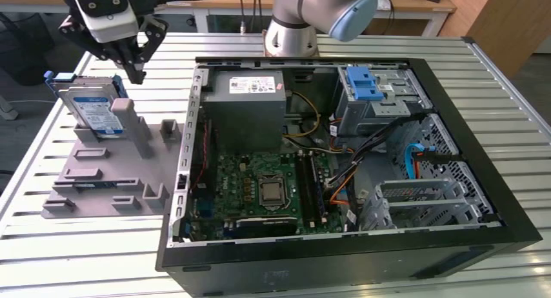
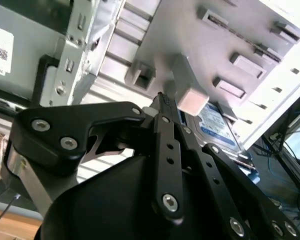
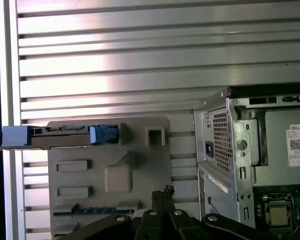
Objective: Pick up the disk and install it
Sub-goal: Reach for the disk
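The disk [image 1: 91, 109] is in the upper left of the exterior view. It is silver with a white and blue label and has a blue frame around it. It stands on its edge, tilted, in a grey stand [image 1: 103, 182]. It is next to a grey post [image 1: 121, 114] that sticks up from the stand. In the first wrist view the disk [image 3: 60, 136] is seen from its thin edge, with blue ends.

The gripper [image 1: 136, 75] hangs just above the post, near the top of the disk but not touching it. Its black fingers [image 2: 166, 135] are pressed together at the tips with nothing between them.

The stand lies on a table [image 1: 86, 259] made of shiny metal strips. Just beside the stand, toward the exterior view's right, is an open black case [image 1: 510, 201]. Inside it are a grey box [image 1: 250, 108] with a white sticker, a green board [image 1: 250, 188] below the box, and a blue latch [image 1: 363, 85] in the upper right.
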`<state>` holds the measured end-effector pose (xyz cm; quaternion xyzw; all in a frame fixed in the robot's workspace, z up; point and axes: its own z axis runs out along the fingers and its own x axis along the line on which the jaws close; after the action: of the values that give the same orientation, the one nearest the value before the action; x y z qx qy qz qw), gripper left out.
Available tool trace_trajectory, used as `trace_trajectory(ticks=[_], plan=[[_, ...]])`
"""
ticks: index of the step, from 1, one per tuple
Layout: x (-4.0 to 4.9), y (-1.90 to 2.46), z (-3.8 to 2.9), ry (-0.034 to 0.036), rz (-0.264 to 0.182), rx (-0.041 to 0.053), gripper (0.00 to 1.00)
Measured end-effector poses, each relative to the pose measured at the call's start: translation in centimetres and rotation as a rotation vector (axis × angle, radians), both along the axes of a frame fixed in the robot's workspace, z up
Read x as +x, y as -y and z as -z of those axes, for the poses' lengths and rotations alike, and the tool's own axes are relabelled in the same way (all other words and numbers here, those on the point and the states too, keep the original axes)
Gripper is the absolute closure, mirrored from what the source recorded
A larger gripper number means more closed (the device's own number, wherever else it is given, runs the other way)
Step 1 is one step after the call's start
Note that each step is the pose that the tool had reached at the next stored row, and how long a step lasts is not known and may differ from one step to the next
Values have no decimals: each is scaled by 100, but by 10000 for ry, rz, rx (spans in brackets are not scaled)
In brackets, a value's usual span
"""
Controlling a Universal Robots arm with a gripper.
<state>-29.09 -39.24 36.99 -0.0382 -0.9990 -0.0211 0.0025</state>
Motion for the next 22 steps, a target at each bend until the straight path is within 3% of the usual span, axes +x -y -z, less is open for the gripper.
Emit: trace_trajectory(ticks=[6,11,22], plan=[[-225,-106,11,0,-2,-3,89],[-438,-229,42,-3,0,-90,89],[-939,-392,135,-1,-1,-237,89]])
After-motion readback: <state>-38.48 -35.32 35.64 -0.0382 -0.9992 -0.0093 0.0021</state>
